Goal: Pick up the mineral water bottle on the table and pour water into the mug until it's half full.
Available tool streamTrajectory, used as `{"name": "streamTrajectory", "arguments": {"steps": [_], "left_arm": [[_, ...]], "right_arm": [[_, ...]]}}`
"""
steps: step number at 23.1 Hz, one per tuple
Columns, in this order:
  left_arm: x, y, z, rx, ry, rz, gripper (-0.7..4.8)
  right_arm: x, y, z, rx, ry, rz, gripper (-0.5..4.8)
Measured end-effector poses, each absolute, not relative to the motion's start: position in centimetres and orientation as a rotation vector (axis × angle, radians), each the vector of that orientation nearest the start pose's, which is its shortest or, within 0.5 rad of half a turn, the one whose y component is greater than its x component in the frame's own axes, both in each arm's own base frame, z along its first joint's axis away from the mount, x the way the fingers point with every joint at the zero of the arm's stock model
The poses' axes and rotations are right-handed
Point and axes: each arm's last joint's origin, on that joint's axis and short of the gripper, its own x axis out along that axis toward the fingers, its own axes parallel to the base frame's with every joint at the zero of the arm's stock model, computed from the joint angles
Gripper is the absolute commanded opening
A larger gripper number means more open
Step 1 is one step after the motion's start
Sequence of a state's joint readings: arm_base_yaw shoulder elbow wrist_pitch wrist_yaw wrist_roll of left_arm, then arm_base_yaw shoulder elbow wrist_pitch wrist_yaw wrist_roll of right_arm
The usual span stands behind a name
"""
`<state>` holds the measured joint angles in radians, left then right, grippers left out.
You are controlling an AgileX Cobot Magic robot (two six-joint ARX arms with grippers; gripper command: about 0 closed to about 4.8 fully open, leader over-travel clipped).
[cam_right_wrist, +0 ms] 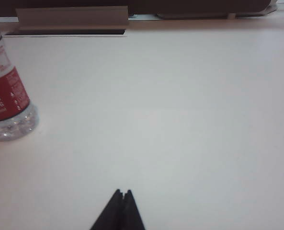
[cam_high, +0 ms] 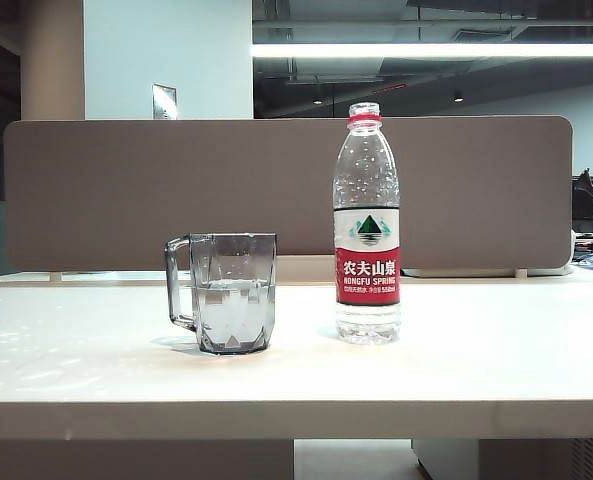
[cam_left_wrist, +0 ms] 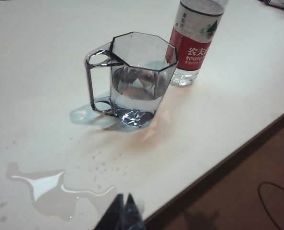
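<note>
Office surroundings are being shown behind a grey partition, and in front of it the off-white table (cam_high: 456, 350) is being occupied by only two task items. The mug (cam_high: 234, 292) is being seen with water (cam_left_wrist: 133, 94) standing at roughly half its height, while the mineral water bottle (cam_high: 367, 225) is being shown upright, uncapped and nearly drained, just beside the mug and not touching it. By that evidence the pour is being judged as done, with nothing held and little or nothing left beyond withdrawal. A spilled puddle (cam_left_wrist: 51, 189) with scattered droplets is being seen on the tabletop just ahead of the left gripper (cam_left_wrist: 123, 197), between it and the mug.

The left gripper is being held low near the table's front edge, its fingers pressed together and empty; the mug is lying ahead of it beyond the puddle, with the bottle further on behind the mug. The right gripper (cam_right_wrist: 123, 192) is likewise being shown with fingers together on nothing, over bare tabletop; the bottle is standing well apart from it, ahead and off to one side. Neither arm is being shown in the exterior view.
</note>
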<state>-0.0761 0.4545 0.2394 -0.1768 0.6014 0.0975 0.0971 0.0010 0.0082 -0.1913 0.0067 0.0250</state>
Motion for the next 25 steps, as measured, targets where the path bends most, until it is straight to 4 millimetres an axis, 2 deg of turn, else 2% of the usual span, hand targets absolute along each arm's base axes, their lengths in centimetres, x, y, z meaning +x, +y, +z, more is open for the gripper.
{"name": "streamTrajectory", "arguments": {"steps": [18, 25], "left_arm": [[11.8, -2.6, 19.1, -0.011, 0.354, -0.687, -0.05], [9.5, -2.8, 20.3, 0.048, 0.162, -0.708, -0.05]], "right_arm": [[9.5, 0.9, 14.8, 0.016, 0.188, 0.092, -0.06], [9.5, 0.9, 14.8, 0.016, 0.187, 0.095, -0.06]]}}
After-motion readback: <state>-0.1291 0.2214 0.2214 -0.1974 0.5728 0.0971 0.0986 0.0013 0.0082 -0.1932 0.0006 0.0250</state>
